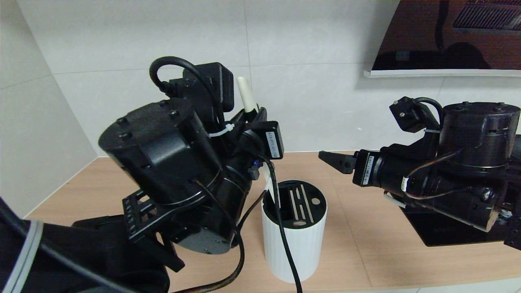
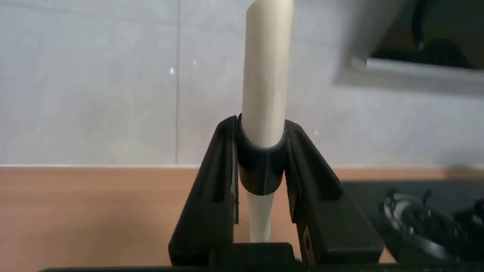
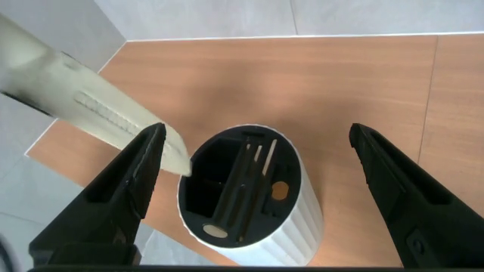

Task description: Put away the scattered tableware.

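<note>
The left gripper has its fingers clamped on a cream-coloured serrated knife, held upright with its tip at the rim of the white ribbed cylindrical holder. The right gripper hangs near the holder, fingers spread apart.

One holder is counted on the counter. One knife is seen just above the holder, one hob to its right, one hood higher up.

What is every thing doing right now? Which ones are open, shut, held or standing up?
left gripper, jaws shut on the cream knife.
cream knife, held, its tip down at the white holder's rim.
white holder, standing upright on the wooden counter.
right gripper, jaws open, holding nothing, above the white holder.
</note>
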`<state>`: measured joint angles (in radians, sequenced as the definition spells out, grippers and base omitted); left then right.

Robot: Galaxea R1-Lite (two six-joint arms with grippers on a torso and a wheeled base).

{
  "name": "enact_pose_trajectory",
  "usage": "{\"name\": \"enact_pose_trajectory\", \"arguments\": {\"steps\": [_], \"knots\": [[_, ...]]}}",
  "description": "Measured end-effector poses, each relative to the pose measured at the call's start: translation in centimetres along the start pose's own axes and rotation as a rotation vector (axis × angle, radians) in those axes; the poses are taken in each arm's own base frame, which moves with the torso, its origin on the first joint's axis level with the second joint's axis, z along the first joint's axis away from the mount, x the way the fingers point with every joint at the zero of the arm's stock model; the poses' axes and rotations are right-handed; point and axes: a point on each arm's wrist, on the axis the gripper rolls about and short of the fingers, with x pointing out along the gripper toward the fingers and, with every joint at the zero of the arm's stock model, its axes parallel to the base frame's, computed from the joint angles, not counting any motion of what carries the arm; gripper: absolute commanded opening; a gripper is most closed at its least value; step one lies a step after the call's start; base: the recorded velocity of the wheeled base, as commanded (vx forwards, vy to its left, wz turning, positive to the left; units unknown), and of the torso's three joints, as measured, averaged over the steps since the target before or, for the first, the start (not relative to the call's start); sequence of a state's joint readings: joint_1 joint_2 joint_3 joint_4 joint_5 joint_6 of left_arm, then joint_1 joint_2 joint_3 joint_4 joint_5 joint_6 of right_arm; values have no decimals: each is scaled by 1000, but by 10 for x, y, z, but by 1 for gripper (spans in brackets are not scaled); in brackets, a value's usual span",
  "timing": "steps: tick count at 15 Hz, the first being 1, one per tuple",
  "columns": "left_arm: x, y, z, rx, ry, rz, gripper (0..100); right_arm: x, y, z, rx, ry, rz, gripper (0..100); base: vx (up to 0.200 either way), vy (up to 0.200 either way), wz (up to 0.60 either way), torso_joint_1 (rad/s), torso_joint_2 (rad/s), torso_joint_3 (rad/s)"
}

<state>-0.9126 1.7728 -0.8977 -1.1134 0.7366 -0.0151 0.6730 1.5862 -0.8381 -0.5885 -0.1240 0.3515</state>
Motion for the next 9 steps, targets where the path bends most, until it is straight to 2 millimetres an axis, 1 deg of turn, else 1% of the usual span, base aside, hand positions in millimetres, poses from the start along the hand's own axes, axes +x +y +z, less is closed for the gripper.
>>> {"name": "enact_pose_trajectory", "arguments": {"steps": [5,9], "knots": [[3,-4,-17,25,36,-4,0,1,0,-1,0,3,-1,100,0,0,0,0,0,0],[5,-7,-26,32,51,-4,0,0,0,-1,-1,4,-2,100,0,0,0,0,0,0]]}}
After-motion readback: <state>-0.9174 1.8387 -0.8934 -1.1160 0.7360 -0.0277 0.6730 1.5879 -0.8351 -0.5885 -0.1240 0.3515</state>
